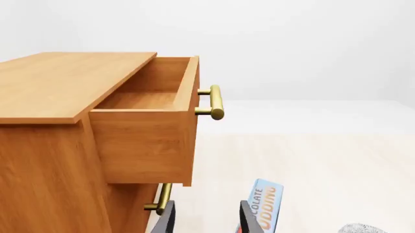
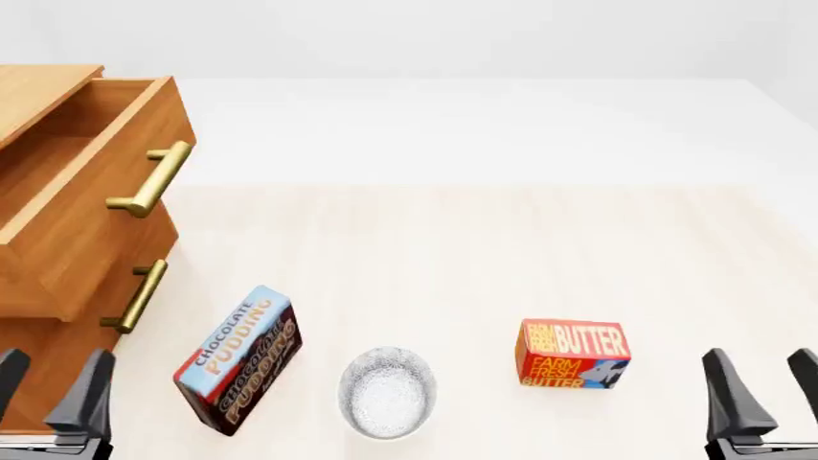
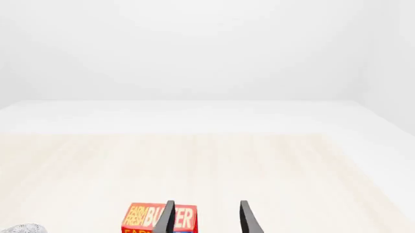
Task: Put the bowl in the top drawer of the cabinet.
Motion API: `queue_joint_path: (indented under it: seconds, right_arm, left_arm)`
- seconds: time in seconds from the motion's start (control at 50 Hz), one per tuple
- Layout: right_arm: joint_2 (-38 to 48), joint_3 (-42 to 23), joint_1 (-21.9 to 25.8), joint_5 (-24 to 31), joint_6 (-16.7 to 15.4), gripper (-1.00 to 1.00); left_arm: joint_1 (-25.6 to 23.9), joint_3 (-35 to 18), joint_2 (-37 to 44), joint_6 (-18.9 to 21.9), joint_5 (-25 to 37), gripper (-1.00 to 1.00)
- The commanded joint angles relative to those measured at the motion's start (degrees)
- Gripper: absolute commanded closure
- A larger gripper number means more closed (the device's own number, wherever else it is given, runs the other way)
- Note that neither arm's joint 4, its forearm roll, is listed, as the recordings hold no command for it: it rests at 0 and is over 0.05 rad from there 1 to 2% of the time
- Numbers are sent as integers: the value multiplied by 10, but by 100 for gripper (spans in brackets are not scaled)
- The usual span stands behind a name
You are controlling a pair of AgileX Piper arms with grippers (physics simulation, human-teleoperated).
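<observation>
Bowl [image 2: 387,392] first: it sits upright on the table [image 2: 486,249] at the bottom centre of the front view, white with grey speckling, held by neither gripper. It shows only as a sliver at the lower right corner of the left wrist view [image 1: 368,228] and at the lower left corner of the right wrist view [image 3: 23,228].

Left gripper [image 2: 52,402] stands at the bottom left corner of the front view, its dark fingers spread apart with nothing between them; the left wrist view [image 1: 206,218] shows the same gap. Right gripper [image 2: 761,395] is at the bottom right corner, likewise spread and empty, well apart from the bowl.

Just left of the bowl in the front view lies a pudding box [image 2: 238,357], tilted on the table. To the bowl's right, a little farther back, stands a butter box [image 2: 573,355], red and yellow; in the right wrist view [image 3: 147,218] it lies just beyond one finger.

Farther back, along the left edge of the front view, stands the cabinet [image 2: 33,359]. Its top drawer [image 2: 96,211] is pulled out, brass handle [image 2: 151,179] facing the table; the left wrist view shows its interior [image 1: 139,99] bare wood. Below it the lower drawer's handle [image 2: 136,296] sits closer in to the cabinet front.
</observation>
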Motion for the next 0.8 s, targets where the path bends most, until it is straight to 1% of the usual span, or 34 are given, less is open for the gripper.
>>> queue_joint_path:
  seconds: [0.02, 0.66, 0.8]
  right_arm:
    - [3, -2, 0, 0, 0, -100]
    - [1, -2, 0, 1, 0, -100]
    - [1, -2, 0, 1, 0, -100]
  left_arm:
    - [0, -3, 1, 4, 0, -100]
    - [-6, -2, 7, 20, -1, -100]
    - [-11, -11, 0, 22, 8, -100]
